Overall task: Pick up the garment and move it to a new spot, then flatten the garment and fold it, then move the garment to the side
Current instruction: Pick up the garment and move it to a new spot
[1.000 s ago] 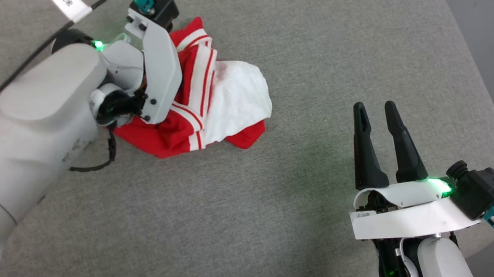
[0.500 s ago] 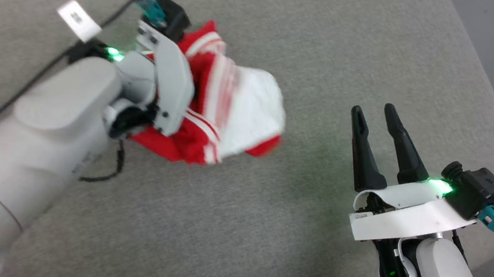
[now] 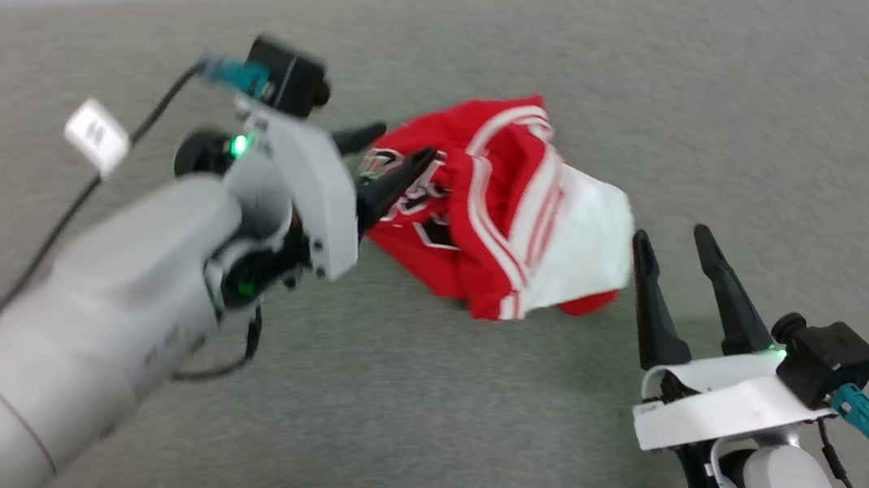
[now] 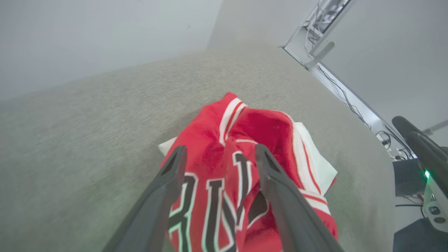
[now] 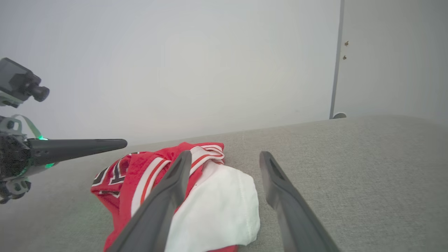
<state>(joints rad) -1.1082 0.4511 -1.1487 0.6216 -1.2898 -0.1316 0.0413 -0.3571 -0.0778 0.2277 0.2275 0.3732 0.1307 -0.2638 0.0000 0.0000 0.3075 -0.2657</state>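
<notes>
Now, garment (image 3: pixel 504 211) beneath spread left pincer (image 3: pixel 405 142)

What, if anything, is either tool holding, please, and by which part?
Nothing is held: the left tool is open over the garment, and the right tool is open beside it.

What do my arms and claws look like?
Both arms are pale shells. The left claw and right claw each have two long tapered dark fingers, a green light and a black camera with teal plug. A white tag marks the left cable.
</notes>
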